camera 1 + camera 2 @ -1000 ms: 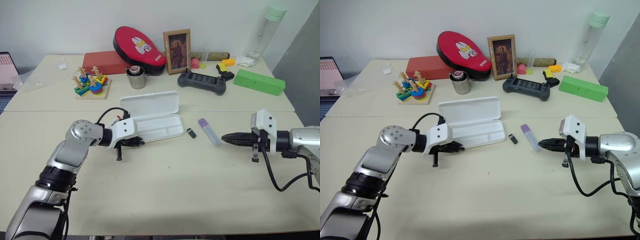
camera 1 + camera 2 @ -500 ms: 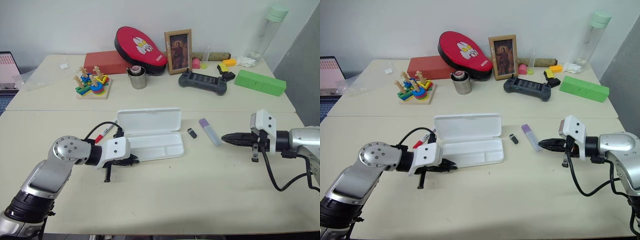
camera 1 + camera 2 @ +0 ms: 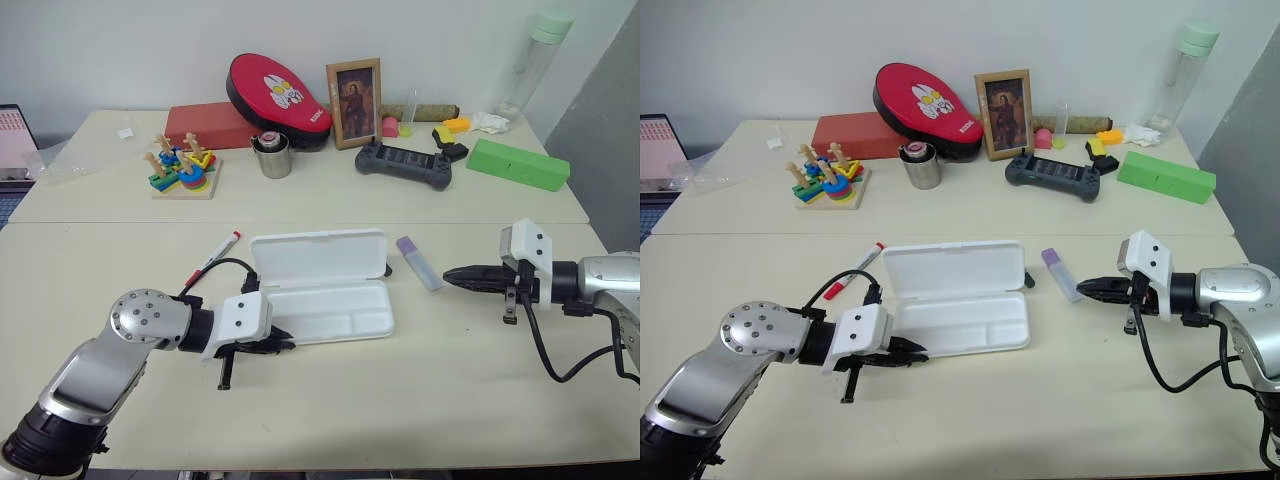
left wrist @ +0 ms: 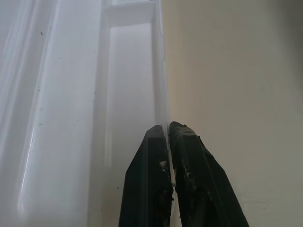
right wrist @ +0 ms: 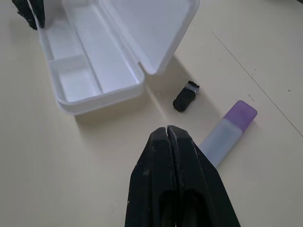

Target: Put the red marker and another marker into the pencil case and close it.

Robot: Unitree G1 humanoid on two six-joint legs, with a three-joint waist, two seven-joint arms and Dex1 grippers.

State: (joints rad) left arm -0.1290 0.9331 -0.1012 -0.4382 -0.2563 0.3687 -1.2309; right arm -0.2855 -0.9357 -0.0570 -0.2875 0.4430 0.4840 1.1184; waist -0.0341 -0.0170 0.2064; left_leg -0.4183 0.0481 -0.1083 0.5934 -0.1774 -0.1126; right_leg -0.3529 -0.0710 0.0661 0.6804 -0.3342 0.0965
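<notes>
The white pencil case (image 3: 330,315) lies open in the middle of the table, its lid (image 3: 318,258) raised behind the divided tray. My left gripper (image 3: 280,345) is shut on the thin front wall of the tray at its left end, and the pinched rim (image 4: 161,109) shows in the left wrist view. The red marker (image 3: 213,256) lies on the table to the left of the lid. Another marker, pale lilac (image 3: 418,262), lies right of the case. My right gripper (image 3: 452,272) hovers shut and empty just right of the lilac marker (image 5: 227,130).
A small black cap-like piece (image 5: 185,96) lies between the lid and the lilac marker. Along the far table stand a ring stacker (image 3: 183,170), metal cup (image 3: 271,155), red pad (image 3: 277,90), picture frame (image 3: 354,102), black controller (image 3: 405,162) and green box (image 3: 518,163).
My left gripper has dragged the open pencil case toward me and to the right, uncovering the red marker behind it. The case's lid now reaches the small black piece. The right arm has stayed still.
</notes>
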